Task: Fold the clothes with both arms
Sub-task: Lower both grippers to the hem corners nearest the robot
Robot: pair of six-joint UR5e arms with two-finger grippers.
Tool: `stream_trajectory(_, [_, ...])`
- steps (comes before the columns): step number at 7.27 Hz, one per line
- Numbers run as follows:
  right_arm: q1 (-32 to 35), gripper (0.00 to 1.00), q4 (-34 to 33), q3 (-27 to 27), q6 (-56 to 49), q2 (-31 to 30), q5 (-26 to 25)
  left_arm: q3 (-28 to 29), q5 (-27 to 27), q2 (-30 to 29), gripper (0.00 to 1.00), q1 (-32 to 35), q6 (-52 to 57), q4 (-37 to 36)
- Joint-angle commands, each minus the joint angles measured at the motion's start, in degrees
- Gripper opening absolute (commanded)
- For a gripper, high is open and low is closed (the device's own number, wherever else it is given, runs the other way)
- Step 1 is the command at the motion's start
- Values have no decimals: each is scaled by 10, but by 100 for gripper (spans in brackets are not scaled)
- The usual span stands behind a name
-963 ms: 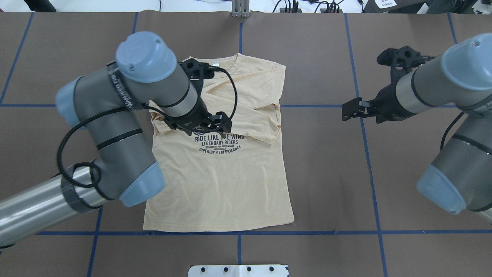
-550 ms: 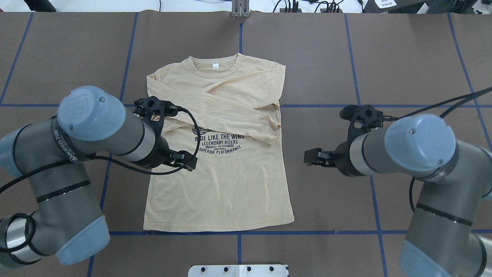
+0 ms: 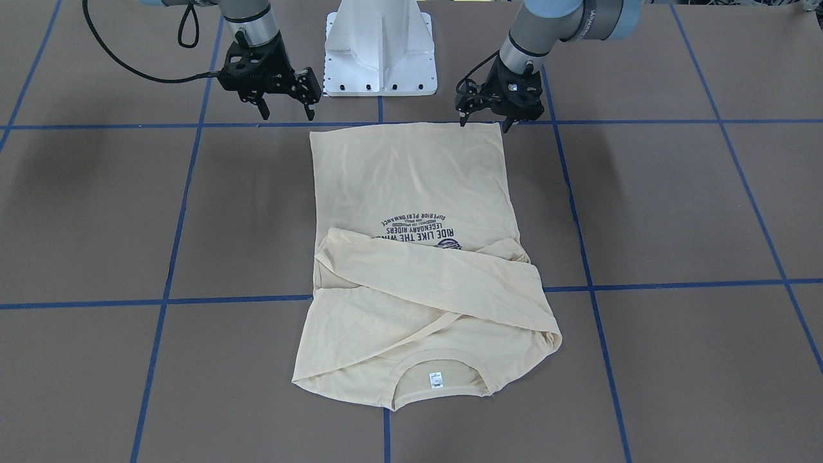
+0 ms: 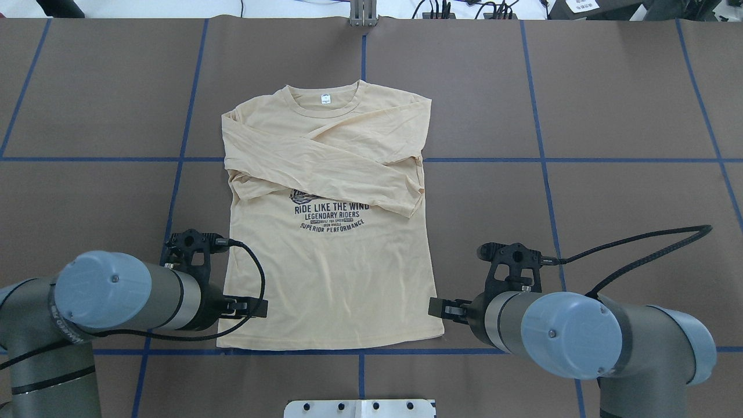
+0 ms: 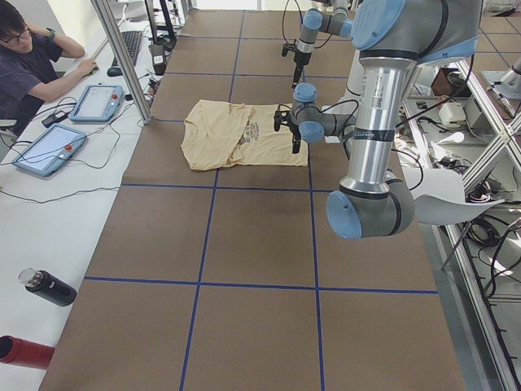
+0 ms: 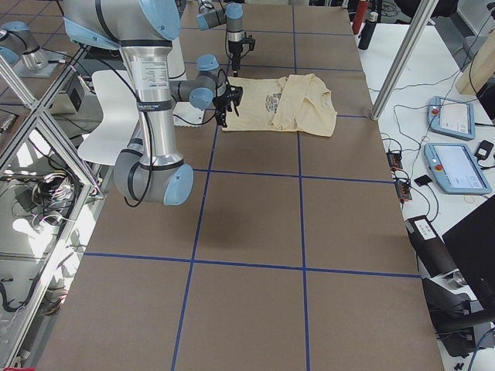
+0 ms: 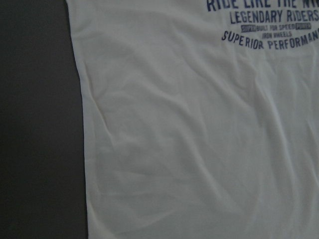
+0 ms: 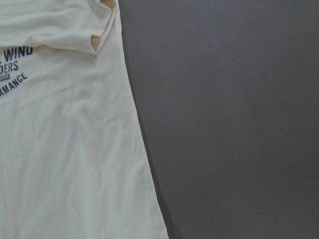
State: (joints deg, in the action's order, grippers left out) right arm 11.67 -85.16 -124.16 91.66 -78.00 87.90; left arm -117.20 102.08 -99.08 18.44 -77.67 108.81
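Since both arms hang low at the robot-side end of the garment, the step in hand looks like taking the hem for a lengthwise fold. At the left, the left gripper (image 3: pixel 484 125) points down over the T-shirt's (image 4: pixel 331 273) left hem corner (image 4: pixel 223 342), jaws spread and holding nothing; whether a fingertip touches the cloth I cannot tell.

The long-sleeved T-shirt lies flat, print up, about the middle of the tabletop (image 4: pixel 609 116), neck label (image 4: pixel 325 99) toward the far edge and hem (image 4: pixel 331 343) toward the robot's edge, just short of the white pedestal base (image 3: pixel 380 58). Both sleeves (image 4: pixel 325 168) are crossed over the chest, partly covering the dark print (image 4: pixel 331 216).

At the right, the right gripper (image 3: pixel 287 117) hangs beside the right hem corner (image 4: pixel 439 334), over bare tabletop, jaws likewise spread and empty.

The fabric looks thin, light and limp: it should sag between two holds and drag on the table covering, and the loose sleeves may slide off if it is lifted fast. Pinching each hem corner, both layers together, seems the safest hold.

On the white side bench a dark bottle (image 5: pixel 47 287) lies; its contents cannot be told.
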Motion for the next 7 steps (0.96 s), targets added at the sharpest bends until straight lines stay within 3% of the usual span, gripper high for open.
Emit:
stream_trajectory(1, [-14,100,-5,1,4,1,-12,18,-17,13,77,-27,-69,10])
stream_trajectory(2, [-15,100,-5,1,4,2,-13,18,-18,13,65,-27,-76,9])
stream_trajectory(7, [-17,100,-5,1,4,1,-21,22,-18,29,55,-34,-76,3])
